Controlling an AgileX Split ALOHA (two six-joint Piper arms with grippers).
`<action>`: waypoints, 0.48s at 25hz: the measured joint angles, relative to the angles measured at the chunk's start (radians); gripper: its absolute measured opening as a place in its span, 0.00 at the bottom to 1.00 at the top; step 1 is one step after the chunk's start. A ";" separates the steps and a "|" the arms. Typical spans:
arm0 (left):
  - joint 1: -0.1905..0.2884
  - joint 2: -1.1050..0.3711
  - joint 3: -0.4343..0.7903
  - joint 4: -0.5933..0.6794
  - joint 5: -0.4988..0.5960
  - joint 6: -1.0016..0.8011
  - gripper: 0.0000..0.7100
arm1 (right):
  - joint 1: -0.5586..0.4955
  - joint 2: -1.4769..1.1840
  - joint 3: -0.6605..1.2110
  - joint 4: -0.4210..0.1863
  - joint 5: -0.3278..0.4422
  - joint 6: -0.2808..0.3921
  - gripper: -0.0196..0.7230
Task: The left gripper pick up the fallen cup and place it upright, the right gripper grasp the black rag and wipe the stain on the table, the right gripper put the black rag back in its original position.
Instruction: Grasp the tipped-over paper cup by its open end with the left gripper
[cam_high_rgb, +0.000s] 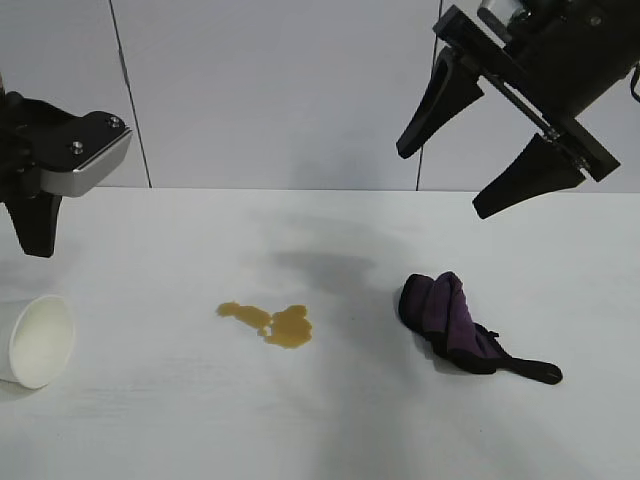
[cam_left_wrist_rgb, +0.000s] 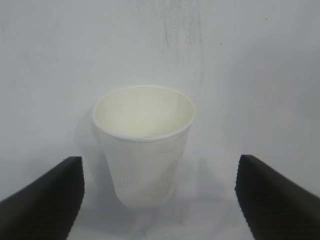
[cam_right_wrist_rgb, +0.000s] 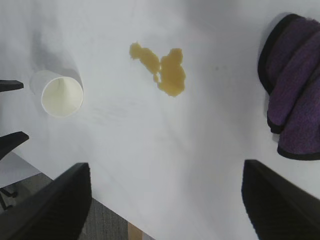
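Cup (cam_high_rgb: 40, 341) lies on its side at the table's (cam_high_rgb: 150, 430) left edge, mouth facing the stain — the left gripper (cam_left_wrist_rgb: 160, 195) hangs above it, fingers spread wide and holding nothing. Mid-table sits the amber stain (cam_high_rgb: 270, 322), two joined blobs. Further right the rag (cam_high_rgb: 455, 325) lies bunched, its thin tail trailing rightward. Above it the right gripper (cam_high_rgb: 480, 165) hangs tilted — also wide open, empty.
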 joint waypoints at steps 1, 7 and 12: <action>0.000 0.008 0.000 0.004 -0.001 0.000 0.84 | 0.000 0.000 0.000 0.000 -0.001 0.000 0.79; 0.000 0.084 0.000 0.010 -0.039 -0.014 0.84 | 0.000 0.000 0.000 -0.002 -0.001 -0.001 0.79; 0.000 0.130 0.000 0.025 -0.094 -0.035 0.84 | 0.000 0.000 0.000 -0.003 -0.001 -0.001 0.79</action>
